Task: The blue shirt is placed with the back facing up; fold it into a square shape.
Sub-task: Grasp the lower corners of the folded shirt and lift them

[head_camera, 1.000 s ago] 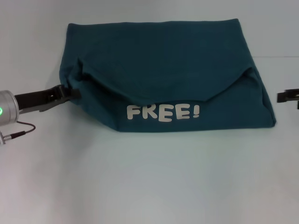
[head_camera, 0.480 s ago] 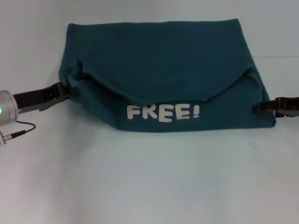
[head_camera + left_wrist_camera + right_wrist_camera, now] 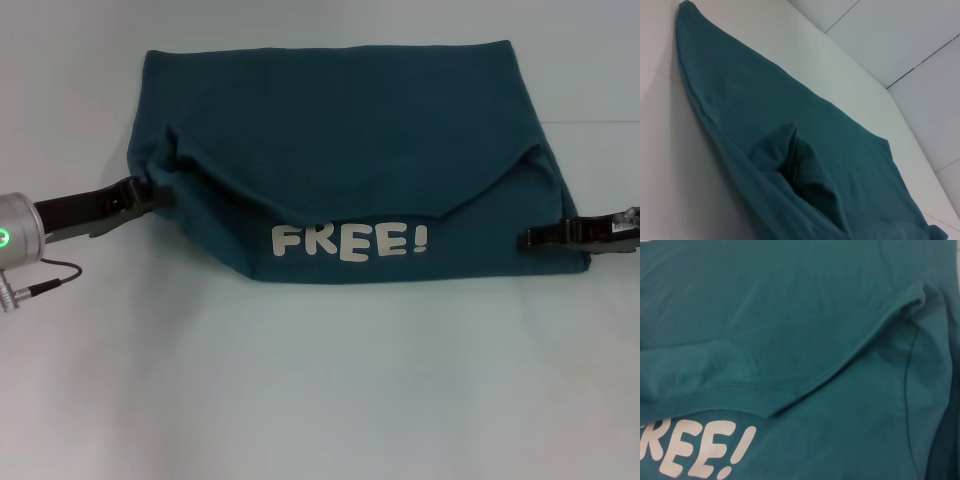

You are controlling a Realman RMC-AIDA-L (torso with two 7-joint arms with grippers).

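Left gripper (image 3: 150,193) at the left edge of the blue shirt (image 3: 340,130), tips against a bunched fold; clenched on the cloth. Right gripper (image 3: 530,237) reaching in over the shirt's near right corner, clenched or released, cannot tell. Shirt partly folded on the white table (image 3: 320,390), white "FREE!" print (image 3: 350,241) along the near edge.

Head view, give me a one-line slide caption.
Partly folded blue shirt with white FREE! print on a white table, left claw and right claw at its side edges.
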